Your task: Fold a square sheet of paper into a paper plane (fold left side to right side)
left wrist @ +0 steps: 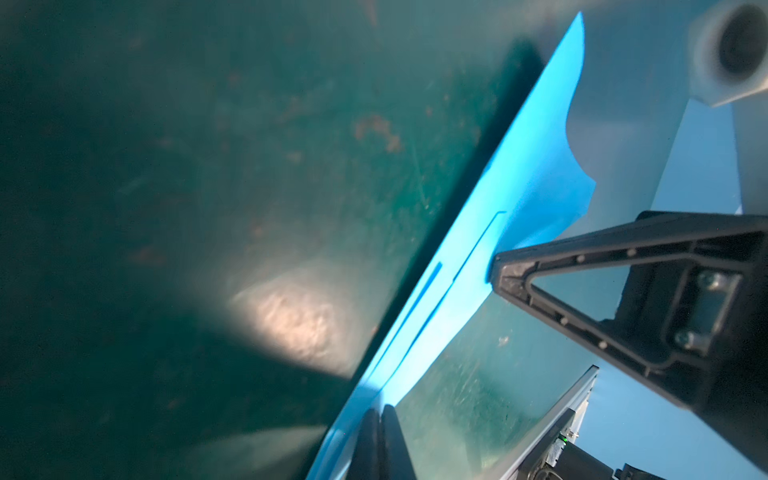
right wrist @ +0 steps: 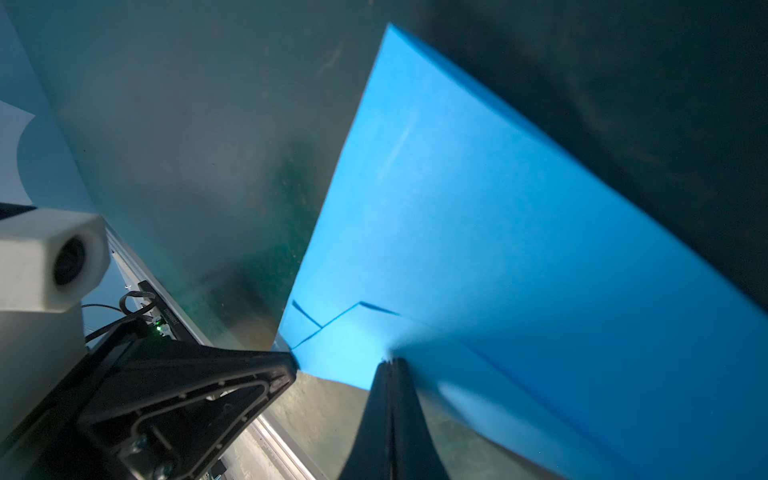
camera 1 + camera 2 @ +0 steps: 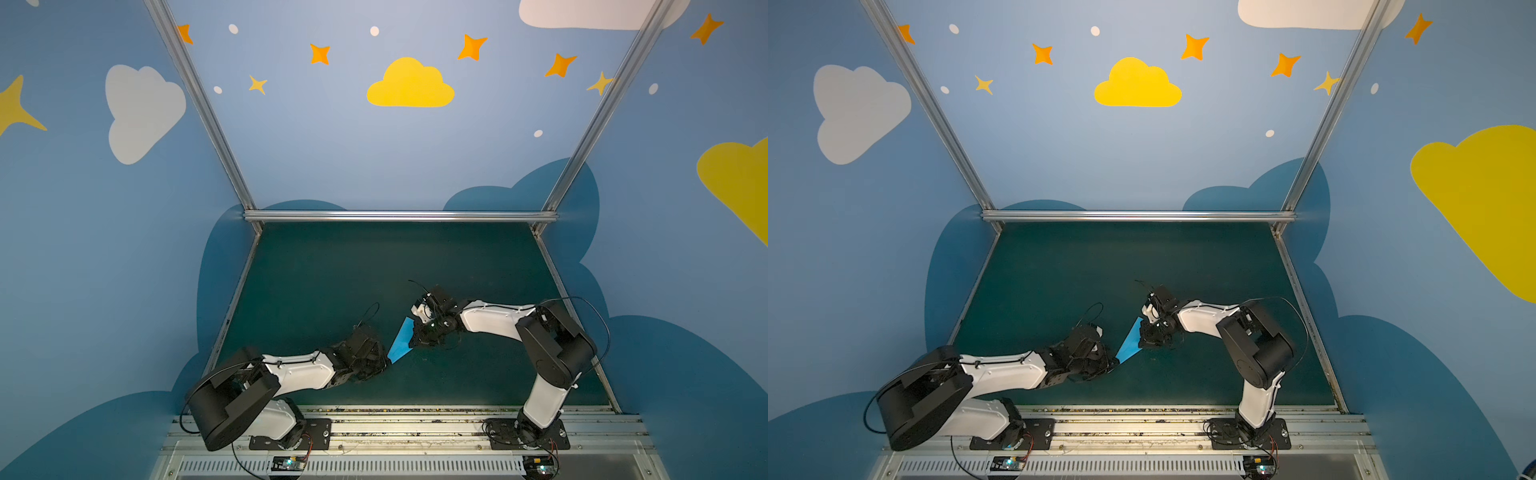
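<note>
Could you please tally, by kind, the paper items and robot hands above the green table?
folded blue paper: 1
robot hands: 2 (left hand and right hand, each shut on the paper)
Total: 3

one paper plane (image 3: 400,341) — two tools: left tool (image 3: 388,362), right tool (image 3: 412,338) — two arms (image 3: 299,370) (image 3: 494,320), one green mat (image 3: 374,270).
</note>
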`<action>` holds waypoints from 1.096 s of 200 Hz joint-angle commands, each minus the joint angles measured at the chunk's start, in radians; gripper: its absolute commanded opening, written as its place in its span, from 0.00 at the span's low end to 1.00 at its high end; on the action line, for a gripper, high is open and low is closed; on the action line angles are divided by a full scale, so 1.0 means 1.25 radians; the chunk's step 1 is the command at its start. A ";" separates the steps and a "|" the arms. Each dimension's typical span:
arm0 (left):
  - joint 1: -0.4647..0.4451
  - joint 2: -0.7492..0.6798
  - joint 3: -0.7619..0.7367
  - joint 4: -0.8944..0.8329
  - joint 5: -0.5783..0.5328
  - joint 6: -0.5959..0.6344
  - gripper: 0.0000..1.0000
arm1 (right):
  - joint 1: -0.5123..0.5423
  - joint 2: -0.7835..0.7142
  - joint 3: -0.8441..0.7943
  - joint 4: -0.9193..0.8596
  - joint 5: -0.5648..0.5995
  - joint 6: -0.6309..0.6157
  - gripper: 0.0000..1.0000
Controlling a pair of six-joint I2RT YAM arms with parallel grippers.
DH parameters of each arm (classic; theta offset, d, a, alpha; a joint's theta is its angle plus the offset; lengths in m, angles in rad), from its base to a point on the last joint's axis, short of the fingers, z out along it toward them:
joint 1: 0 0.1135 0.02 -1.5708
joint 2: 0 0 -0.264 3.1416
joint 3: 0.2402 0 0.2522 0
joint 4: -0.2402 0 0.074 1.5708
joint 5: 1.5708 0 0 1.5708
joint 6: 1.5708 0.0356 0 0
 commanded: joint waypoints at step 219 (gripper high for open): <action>0.070 -0.255 0.029 -0.295 -0.083 0.067 0.20 | -0.079 -0.166 0.061 -0.130 0.010 -0.027 0.26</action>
